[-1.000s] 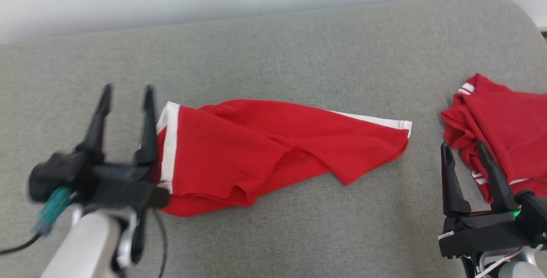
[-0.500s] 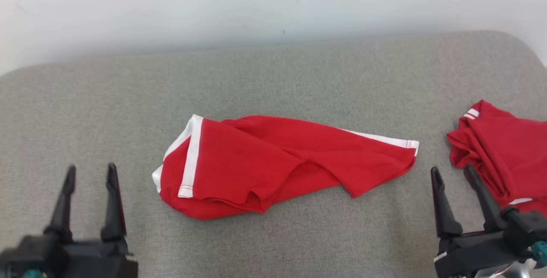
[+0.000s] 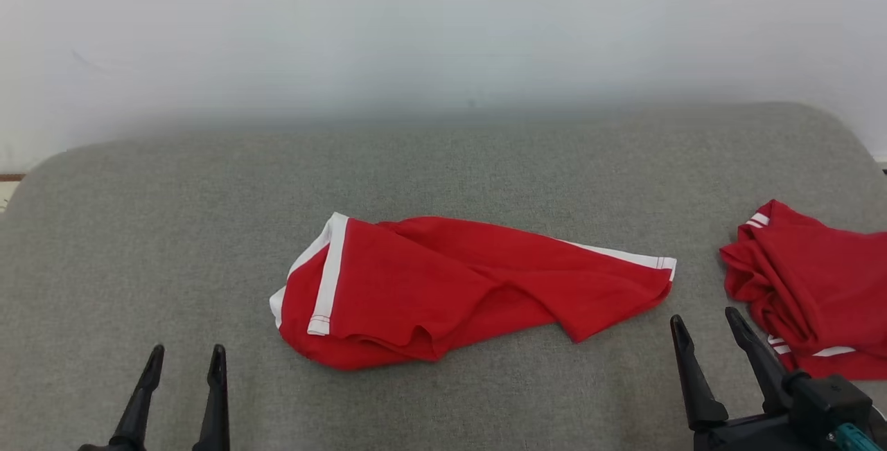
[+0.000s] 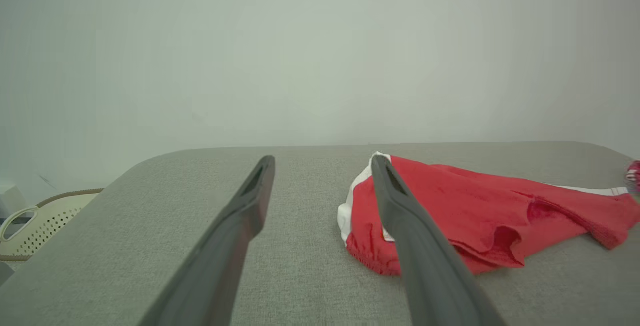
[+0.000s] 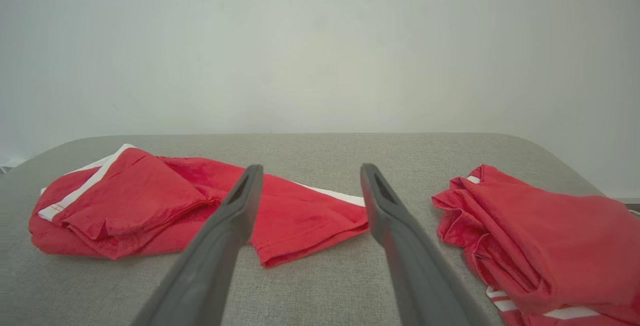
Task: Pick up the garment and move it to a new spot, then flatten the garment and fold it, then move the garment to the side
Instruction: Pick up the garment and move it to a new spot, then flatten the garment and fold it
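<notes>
At the tabletop's (image 3: 485, 160) near edge, my left hand (image 3: 188, 350) had backed off the garment (image 3: 471, 285), released like my right hand (image 3: 703, 318); folding seemed unfinished

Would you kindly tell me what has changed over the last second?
The left gripper drew back from the white-trimmed left end of the red garment toward the robot and hovers clear of it. The head camera tilted up, showing more wall. Nothing was grasped or released. The garment and the second red garment on the right kept their places; the right gripper stayed open beside it.
</notes>
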You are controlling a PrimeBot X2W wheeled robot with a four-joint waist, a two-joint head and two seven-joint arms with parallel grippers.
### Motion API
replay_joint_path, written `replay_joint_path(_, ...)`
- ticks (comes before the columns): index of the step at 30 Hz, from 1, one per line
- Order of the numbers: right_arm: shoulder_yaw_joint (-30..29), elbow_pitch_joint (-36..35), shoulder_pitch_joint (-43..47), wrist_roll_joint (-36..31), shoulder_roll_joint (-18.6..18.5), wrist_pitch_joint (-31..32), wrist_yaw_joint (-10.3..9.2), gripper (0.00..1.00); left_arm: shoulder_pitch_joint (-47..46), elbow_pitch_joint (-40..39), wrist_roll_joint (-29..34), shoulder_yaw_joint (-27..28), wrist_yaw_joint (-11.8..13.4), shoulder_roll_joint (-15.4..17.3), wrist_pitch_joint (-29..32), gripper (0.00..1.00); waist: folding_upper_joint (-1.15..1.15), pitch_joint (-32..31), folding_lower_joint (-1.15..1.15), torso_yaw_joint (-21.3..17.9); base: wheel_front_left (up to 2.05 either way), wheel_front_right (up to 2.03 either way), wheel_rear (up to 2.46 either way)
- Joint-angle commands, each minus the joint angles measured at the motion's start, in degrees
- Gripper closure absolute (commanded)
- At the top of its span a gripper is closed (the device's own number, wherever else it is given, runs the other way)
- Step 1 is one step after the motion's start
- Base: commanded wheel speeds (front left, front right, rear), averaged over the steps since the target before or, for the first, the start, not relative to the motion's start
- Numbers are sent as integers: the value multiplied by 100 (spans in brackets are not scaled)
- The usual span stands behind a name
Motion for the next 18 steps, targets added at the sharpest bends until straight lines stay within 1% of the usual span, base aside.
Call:
replay_joint_path(1,-1,-38,75,-46,13,15,-4,0,92,21,35,-21,-6,30,6,0,0,-30,1,4,0,0,0)
replay_joint_path(6,-37,-150,162,-71,74,62,-4,0,70,48,-14,-71,-29,23,22,0,0,-55,1,-22,0,0,0)
replay_joint_path(16,-56,-226,161,-32,97,75,-4,0,-5,66,-2,-111,6,50,30,0,0,-11,1,-63,0,0,0)
replay_joint_path(18,51,-223,65,27,86,104,-4,0,-28,36,-1,-113,19,53,32,0,0,33,1,-78,0,0,0)
